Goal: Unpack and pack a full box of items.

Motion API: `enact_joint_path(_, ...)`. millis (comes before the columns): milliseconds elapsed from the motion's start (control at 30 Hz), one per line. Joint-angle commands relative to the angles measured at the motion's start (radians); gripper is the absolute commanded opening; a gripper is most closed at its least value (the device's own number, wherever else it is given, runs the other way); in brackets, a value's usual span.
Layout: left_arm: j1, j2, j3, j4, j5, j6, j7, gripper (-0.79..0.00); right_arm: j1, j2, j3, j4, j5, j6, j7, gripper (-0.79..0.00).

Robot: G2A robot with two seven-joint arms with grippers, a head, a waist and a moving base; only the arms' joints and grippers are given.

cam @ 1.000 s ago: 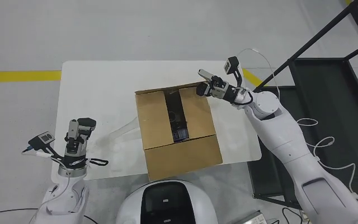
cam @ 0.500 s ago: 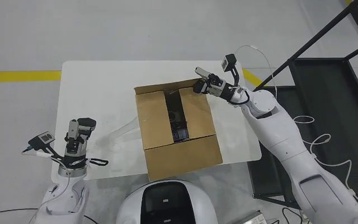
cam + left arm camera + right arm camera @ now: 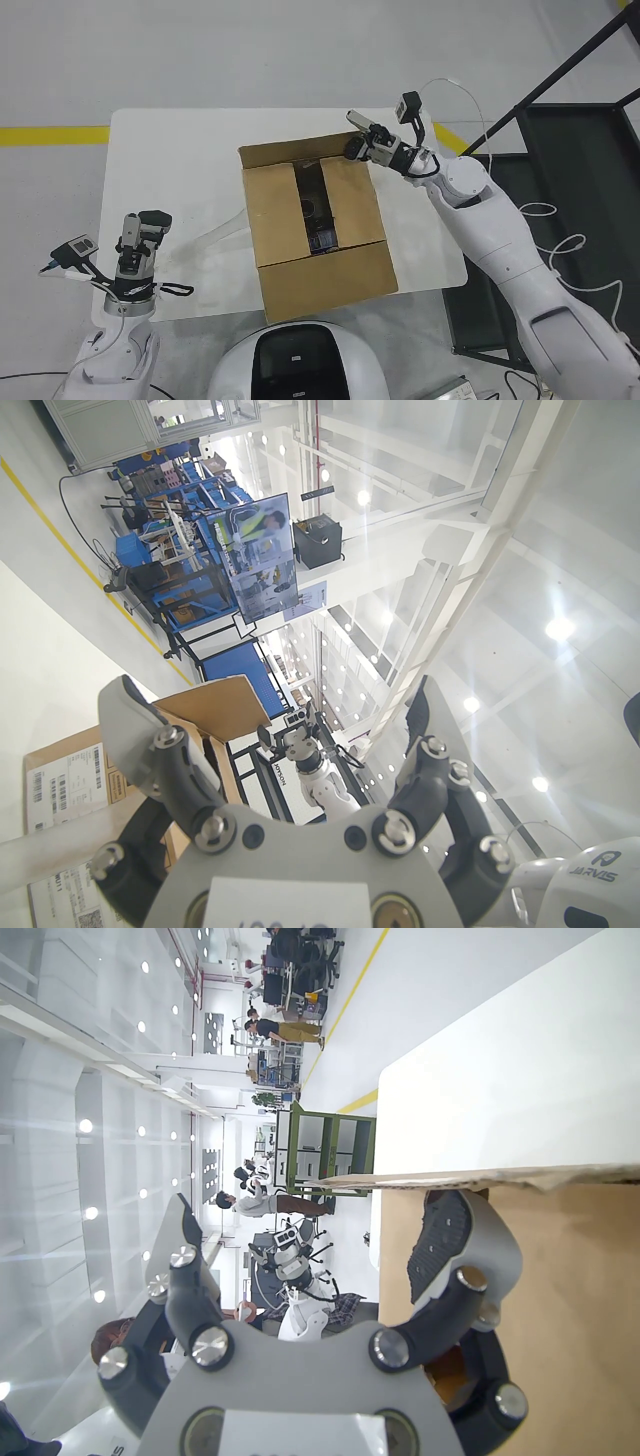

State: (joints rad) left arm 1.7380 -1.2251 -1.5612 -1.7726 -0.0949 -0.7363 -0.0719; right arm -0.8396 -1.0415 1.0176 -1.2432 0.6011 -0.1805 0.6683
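A brown cardboard box (image 3: 350, 215) stands on the white table (image 3: 170, 160), its two long top flaps nearly shut with a narrow gap between them. Dark items (image 3: 318, 215) show through the gap. The short far flap (image 3: 290, 152) stands partly raised. My right gripper (image 3: 358, 138) is open at the box's far right corner; in the right wrist view (image 3: 312, 1208) one finger (image 3: 440, 1243) lies against the cardboard just under the flap's edge (image 3: 450, 1179). My left gripper (image 3: 143, 225) is open and holds nothing, over the table's near left corner, pointing upward (image 3: 272, 700).
A black metal rack (image 3: 580, 150) stands just right of the table, close to the right arm. A yellow floor line (image 3: 50, 135) runs behind the table. The table's left half is bare. The box's labelled side (image 3: 65, 780) faces the left gripper.
My right gripper has shifted slightly left and farther back along the box's far edge, and the far flap has risen a little. The left arm has not moved.
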Motion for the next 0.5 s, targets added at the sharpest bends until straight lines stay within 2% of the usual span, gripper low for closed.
enact_joint_path(0, 0.0, 0.0, 0.0, 0.0, 0.0, 0.0, 0.0, 0.0, 0.029, -0.013, -0.016, 0.036, 0.031, 0.009, -0.007, 0.0)
enact_joint_path(467, 0.0, 0.0, 0.0, 0.0, 0.0, 0.0, 0.0, 0.0, 0.235, -0.13, -0.168, 0.329, 0.014, 0.02, -0.204, 0.0)
